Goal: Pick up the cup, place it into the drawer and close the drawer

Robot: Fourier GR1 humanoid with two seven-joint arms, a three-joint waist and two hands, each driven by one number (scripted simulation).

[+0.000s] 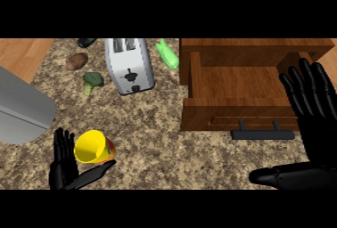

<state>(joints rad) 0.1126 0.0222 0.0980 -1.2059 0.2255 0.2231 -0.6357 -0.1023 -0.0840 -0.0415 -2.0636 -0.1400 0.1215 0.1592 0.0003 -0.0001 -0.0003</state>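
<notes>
**Yellow cup by L hand, drawer open**

While the yellow cup (91, 146) stands upright on the speckled stone counter (164, 147), the left hand (67, 169) sits right next to it at the lower left. Cup is smooth & round, w/ its open mouth turned up; there's a bit of red & green on its outer side. L hand's black fingers point up beside the cup, straight, thumb sticking out under it. Fingers aren't wrapped round the cup. Can't tell if they touch it.

Right hand (314, 111) is big & black, at the right edge, fingers straight & spread a bit, pointing up over the drawer's right side. Thumb lies flat near the bottom.

Wood drawer (227, 82) is pulled open, brown w/ grain lines, a box shape. Its dark bar handle (263, 133) is on the front.

Up top: a shiny silver toaster (129, 64) w/ 2 slots, a bumpy green broccoli (92, 80), a brown oval potato (77, 61), a long light green veg (168, 55). Grey metal curved thing (23, 111) at left, can't tell what it is. Cup is well apart from the drawer.
</notes>
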